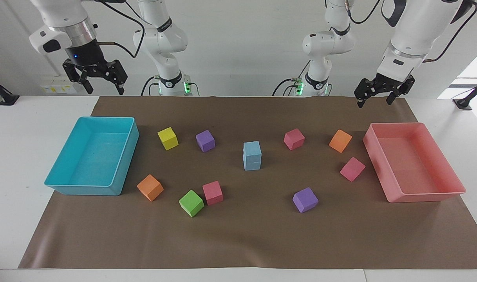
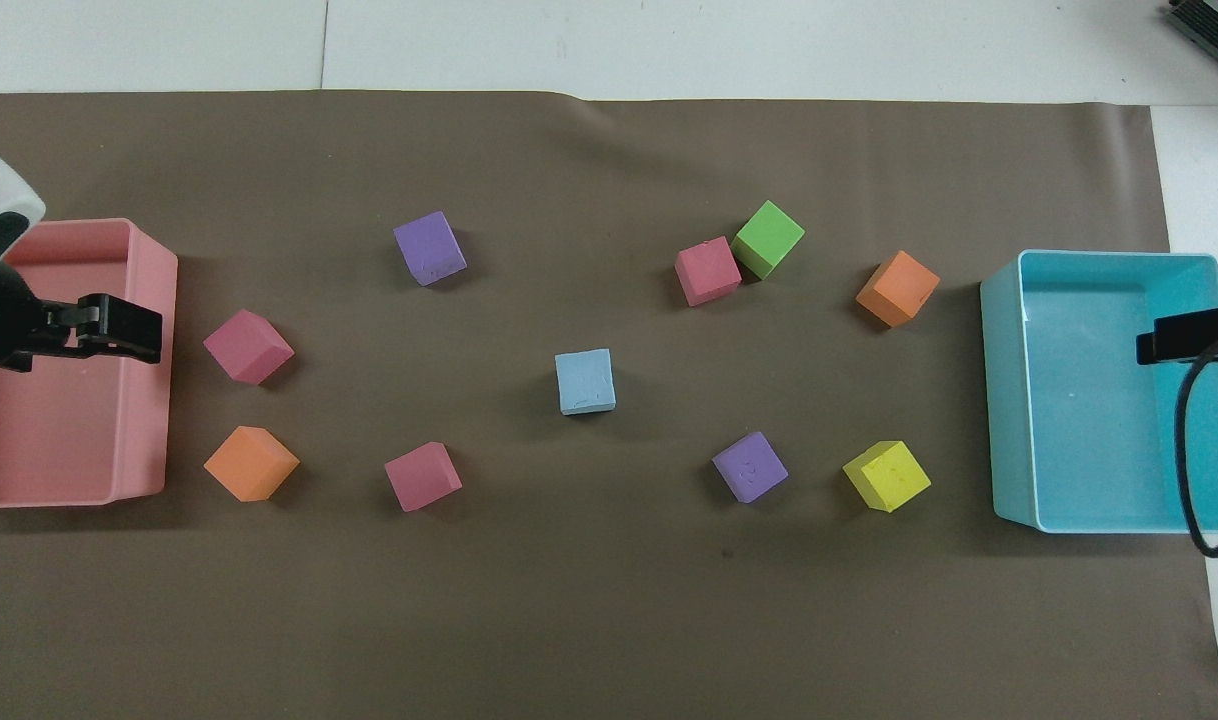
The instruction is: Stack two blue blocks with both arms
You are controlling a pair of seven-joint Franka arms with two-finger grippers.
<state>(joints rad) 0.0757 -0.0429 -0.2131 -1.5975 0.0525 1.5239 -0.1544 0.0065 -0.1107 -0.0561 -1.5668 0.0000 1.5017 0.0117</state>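
Brown paper is covering my table (image 1: 238,243). The 2 blue blocks (image 1: 252,156) are sitting stacked mid-table, so I'm keeping left claw (image 1: 380,93) and right claw (image 1: 95,76) raised, fingers apart.

Blue block (image 2: 585,381) mid-mat (image 2: 609,620) — top face only. L gripper (image 2: 119,328) over pink tray (image 2: 69,492), R gripper (image 2: 1184,335) over turquoise tray (image 2: 1009,400).

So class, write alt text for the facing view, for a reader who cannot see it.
Two matte sky-blue foam cubes stand stacked mid-table on a brown paper mat, with other coloured cubes scattered around. The left tool and right tool hang open, empty, raised near the table's ends.
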